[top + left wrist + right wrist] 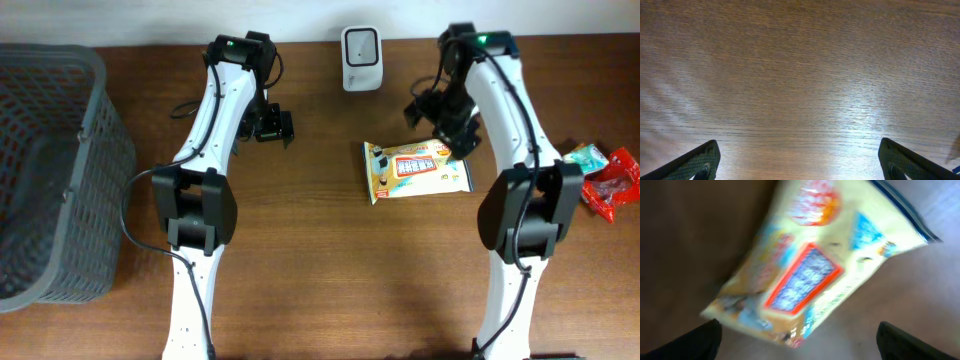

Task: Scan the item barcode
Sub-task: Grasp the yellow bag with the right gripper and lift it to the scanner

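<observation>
The yellow, flat plastic snack packet (pixel 418 170) lies on the brown wooden surface (pixel 320 270), held by neither gripper. It looks light, soft and probably slippery, so pinch a sealed edge. The right gripper (pixel 455 138) hangs released over its 1 o'clock corner. The left gripper (pixel 272 125) is released over bare wood. The white box scanner (pixel 360 58) stands at 11 o'clock, unobstructed. The grey mesh basket (pixel 50 170) sits far off at 9.

table (pixel 330 280) warm brown, fine wood grain | basket (pixel 60 120) far left dark grey, mesh pattern | scanner (pixel 361 58) top centre white w/ dark window | packet (pixel 418 170) pale yellow, red-framed blue label, blue trim | wrappers (pixel 608 178) right edge red + teal | left arm (pixel 213 110), right arm (pixel 513 100) white, black joints
</observation>
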